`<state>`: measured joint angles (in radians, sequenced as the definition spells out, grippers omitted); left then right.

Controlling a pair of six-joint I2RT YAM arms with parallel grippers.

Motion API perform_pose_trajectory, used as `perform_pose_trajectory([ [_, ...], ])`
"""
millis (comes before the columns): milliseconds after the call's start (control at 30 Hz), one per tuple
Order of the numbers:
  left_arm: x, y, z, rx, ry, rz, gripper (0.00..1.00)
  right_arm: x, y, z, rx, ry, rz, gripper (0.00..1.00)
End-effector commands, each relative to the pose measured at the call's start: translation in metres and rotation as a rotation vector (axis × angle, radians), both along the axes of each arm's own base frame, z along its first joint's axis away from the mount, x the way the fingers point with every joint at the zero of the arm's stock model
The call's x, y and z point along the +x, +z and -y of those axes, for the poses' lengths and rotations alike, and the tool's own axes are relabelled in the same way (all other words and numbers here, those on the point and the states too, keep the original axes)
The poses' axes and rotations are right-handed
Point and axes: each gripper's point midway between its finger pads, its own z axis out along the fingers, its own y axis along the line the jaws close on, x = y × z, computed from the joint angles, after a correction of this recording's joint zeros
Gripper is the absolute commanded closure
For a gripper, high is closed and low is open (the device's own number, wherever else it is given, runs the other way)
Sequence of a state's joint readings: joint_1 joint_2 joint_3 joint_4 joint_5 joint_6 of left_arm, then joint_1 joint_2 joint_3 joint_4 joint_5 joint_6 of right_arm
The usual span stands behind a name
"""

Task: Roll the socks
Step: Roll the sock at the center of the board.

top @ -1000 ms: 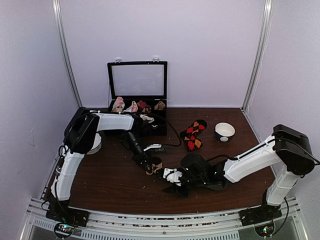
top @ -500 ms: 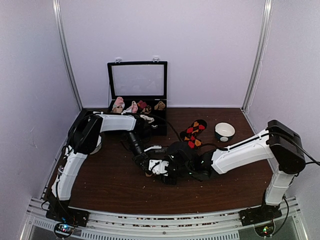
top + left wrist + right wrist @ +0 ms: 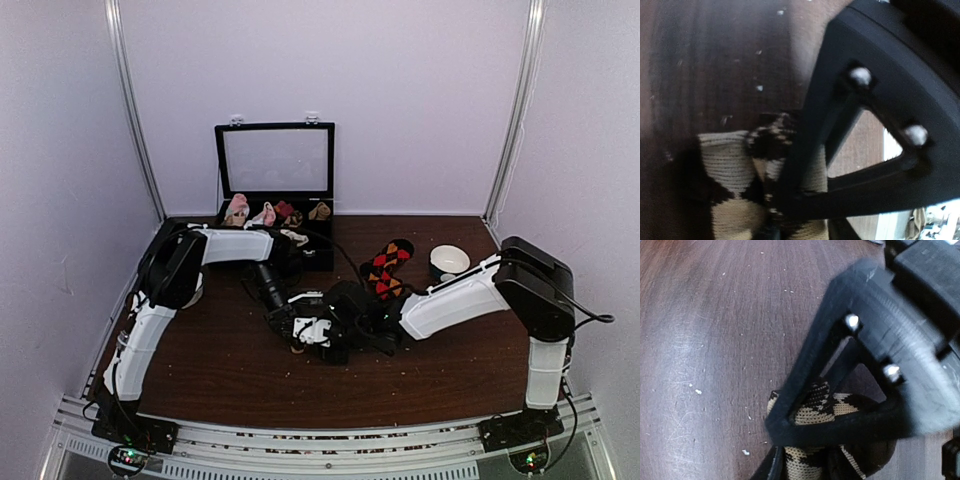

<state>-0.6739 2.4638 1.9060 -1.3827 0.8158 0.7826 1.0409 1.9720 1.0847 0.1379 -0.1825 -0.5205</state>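
Note:
A rolled-up black argyle sock with tan diamonds (image 3: 730,200) lies mid-table, mostly hidden in the top view by both grippers. My left gripper (image 3: 288,322) is opening around it, with a dark finger (image 3: 805,150) across the knit. My right gripper (image 3: 313,336) is beside the left one and is closing around the same sock (image 3: 837,407); its fingers (image 3: 805,370) cross over the fabric. A second pair, black with red and orange diamonds (image 3: 386,268), lies flat further back right, untouched.
A black box with its lid up (image 3: 275,160) stands at the back and holds pink, white and plain sock bundles (image 3: 265,213). A white bowl (image 3: 449,263) sits back right. A black cable (image 3: 340,270) loops from my left arm to its gripper.
My right arm has swung left from the front middle of the table to the tan sock, beside the left gripper. The left gripper has stayed on the sock.

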Motion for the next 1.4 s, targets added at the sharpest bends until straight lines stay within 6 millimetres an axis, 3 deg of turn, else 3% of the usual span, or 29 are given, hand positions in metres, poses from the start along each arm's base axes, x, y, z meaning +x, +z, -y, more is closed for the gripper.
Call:
perform_pose_trajectory([
  [0, 0.000, -0.017, -0.011, 0.042, -0.039, 0.053, 0.57, -0.006, -0.052, 0.023, -0.143, -0.019, -0.112, 0.75],
  [133, 0.016, 0.006, -0.012, -0.022, 0.017, 0.150, 0.43, -0.016, -0.074, 0.041, -0.197, -0.030, -0.174, 0.82],
  [267, 0.037, 0.038, -0.014, -0.096, 0.096, 0.268, 0.42, -0.021, -0.081, 0.050, -0.211, -0.058, -0.225, 0.91],
  [467, 0.062, 0.066, -0.022, -0.180, 0.190, 0.491, 0.42, -0.026, -0.089, 0.053, -0.216, -0.124, -0.349, 0.94],
  [600, 0.060, 0.085, -0.027, -0.253, 0.203, 0.572, 0.42, -0.028, -0.080, 0.047, -0.132, -0.177, -0.566, 0.95],
  [733, 0.041, 0.083, -0.031, -0.277, 0.124, 0.590, 0.43, -0.026, -0.076, 0.044, -0.072, -0.248, -0.820, 0.96],
  [967, 0.014, 0.055, -0.022, -0.239, -0.042, 0.650, 0.48, -0.019, -0.096, 0.053, -0.098, -0.403, -1.062, 0.94],
  [1167, 0.022, 0.043, -0.008, -0.247, -0.109, 0.785, 0.48, -0.011, -0.115, 0.070, -0.097, -0.511, -1.170, 0.94],
  [1367, 0.041, 0.032, 0.007, -0.213, -0.145, 0.978, 0.45, -0.012, -0.115, 0.071, -0.097, -0.517, -1.193, 0.94],
])
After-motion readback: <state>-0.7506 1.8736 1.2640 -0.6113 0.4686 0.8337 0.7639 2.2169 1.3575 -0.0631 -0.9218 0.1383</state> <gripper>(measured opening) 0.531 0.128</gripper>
